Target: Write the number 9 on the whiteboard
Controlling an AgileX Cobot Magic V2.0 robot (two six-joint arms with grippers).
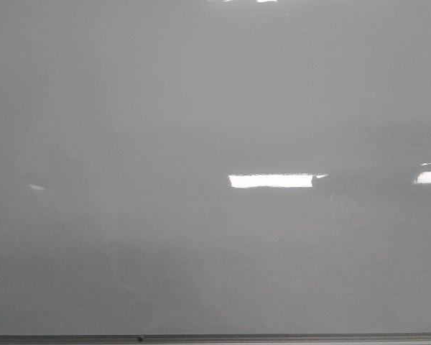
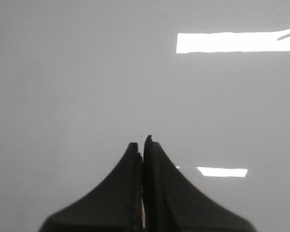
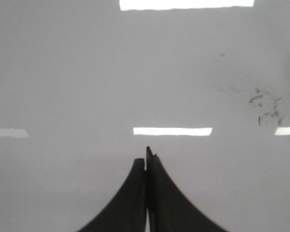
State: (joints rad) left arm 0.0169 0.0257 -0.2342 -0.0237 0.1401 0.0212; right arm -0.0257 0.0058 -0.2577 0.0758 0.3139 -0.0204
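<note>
Front view shows only the whiteboard (image 1: 201,108), glossy pale grey, its thin metal frame (image 1: 273,336) along the near edge; no drawn 9 shows on it (just glare patches); each wrist view has its black tapered gripper, left (image 2: 144,143) and right (image 3: 146,157), pressed closed on nothing; faint dark smudges (image 3: 266,106) beyond the right one.

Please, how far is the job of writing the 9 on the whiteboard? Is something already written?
Nothing looks done: the whiteboard shows no digit, only light reflections and some faint dark smudges. Nothing is in hand either: the left gripper and the right gripper both have their fingers shut, and no marker shows between them. All is left: getting a marker and drawing the whole 9.
</note>
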